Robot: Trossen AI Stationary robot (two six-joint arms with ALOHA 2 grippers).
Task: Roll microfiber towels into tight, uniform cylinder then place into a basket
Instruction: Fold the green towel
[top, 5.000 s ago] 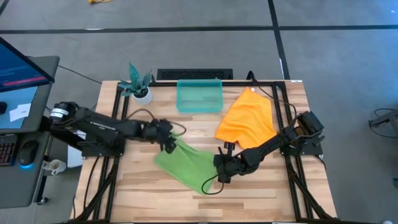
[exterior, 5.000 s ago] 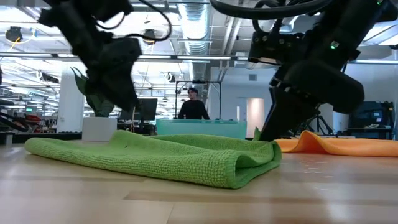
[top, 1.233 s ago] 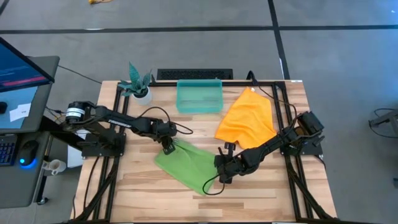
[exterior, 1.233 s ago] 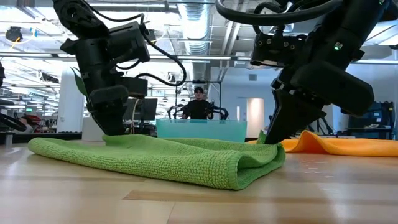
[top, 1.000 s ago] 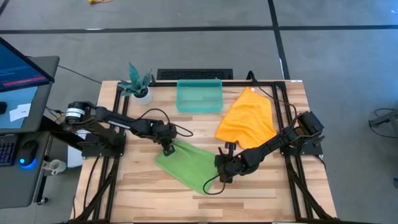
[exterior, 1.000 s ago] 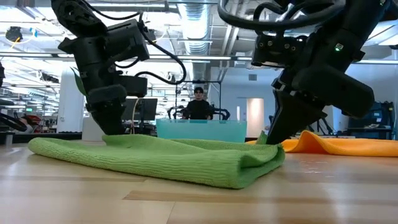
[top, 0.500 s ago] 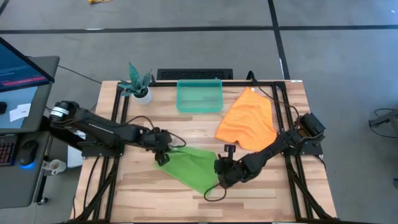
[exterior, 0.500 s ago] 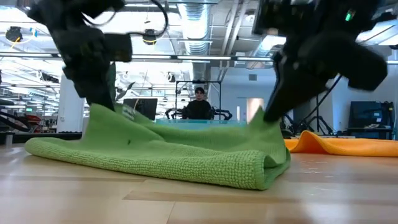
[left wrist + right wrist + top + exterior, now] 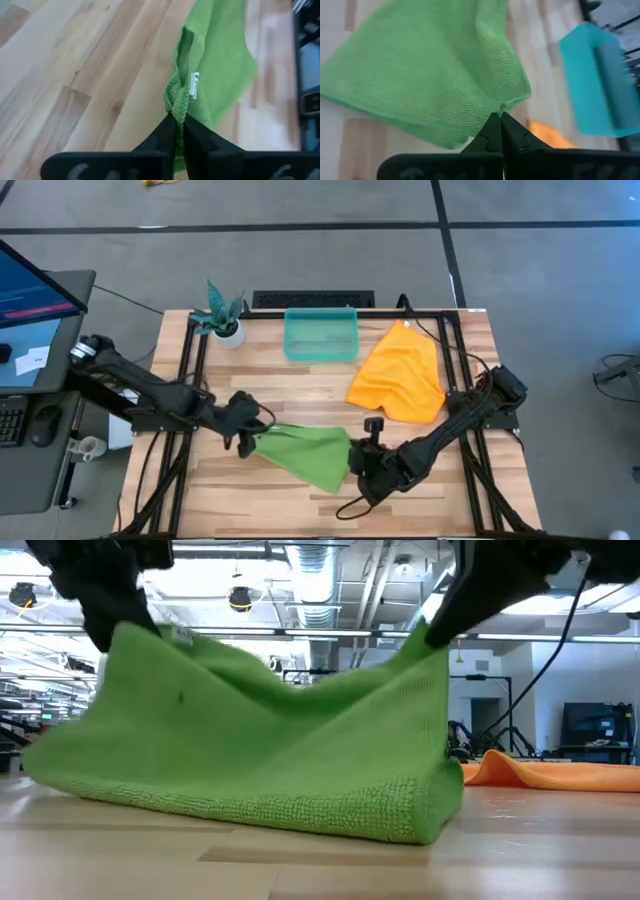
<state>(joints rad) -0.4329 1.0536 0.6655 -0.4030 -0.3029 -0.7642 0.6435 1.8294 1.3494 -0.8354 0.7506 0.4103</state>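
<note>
- The left gripper is pinched shut on one corner of the green towel; in the left wrist view its fingers meet on the bunched hem, just below a small white tag.
- The right gripper is clamped on the opposite corner, its fingertips closed to a point on the cloth edge.
- Between the two grippers the green towel hangs as a raised sheet, sagging in the middle; its lower folded edge rests on the table near the front side.
- Bare wood lies open behind the lifted cloth, between it and the basket, which stands at the back of the table, well apart from both grippers.
- The orange towel lies flat behind the right gripper, beside the basket and near the table's right rail, apart from the green cloth.
- A potted plant stands at the back left corner, clear of the left arm.
- Half a second ago the corners were only starting to rise; a second ago the green towel lay flat and folded. Both grippers have since risen, lifting the far edge up between them.
</note>
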